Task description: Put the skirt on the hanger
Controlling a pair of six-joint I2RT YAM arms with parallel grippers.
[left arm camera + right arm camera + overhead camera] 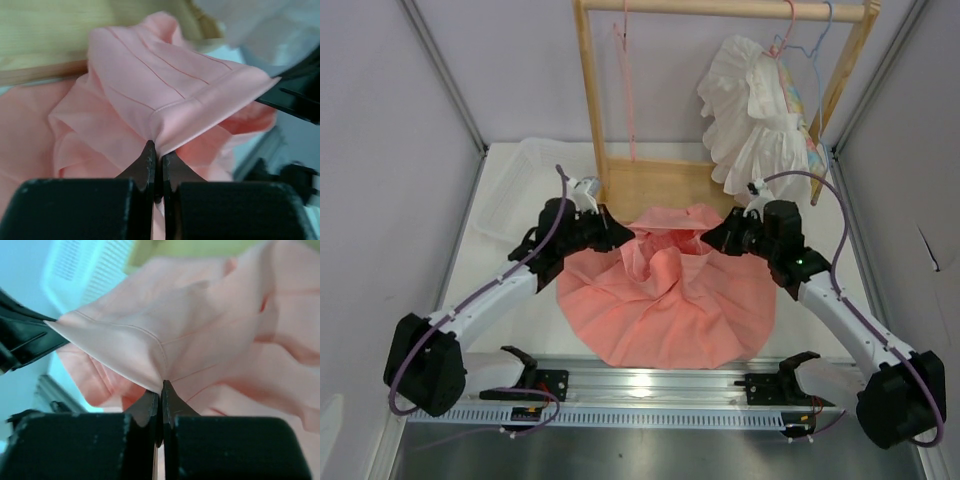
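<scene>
On your left, the left jaws are pressed together on the skirt (pixel 665 300), and the wrist view shows a stitched fold nipped right at the tips. The skirt lies heaped on the worktop (pixel 535 325) between the two arms, just in front of the rack (pixel 588 110). Its seamed upper edge is stretched from one pinch to the other. Over on your right, the right jaws are clamped tight on that same edge.

It looks light, soft and floppy, so expect it to sag wherever you aren't holding it. That seamed band is likely the firmest place to grip, but thin cloth could slide out of a fingertip pinch if you tug hard.

Count with me: one skirt, two arms, one rack. One bare pink hanger (pixel 626 100) hangs at the rail's left, edge-on to the camera. At the right is one white garment (pixel 755 110), with a pink hook and a blue hook above it.
</scene>
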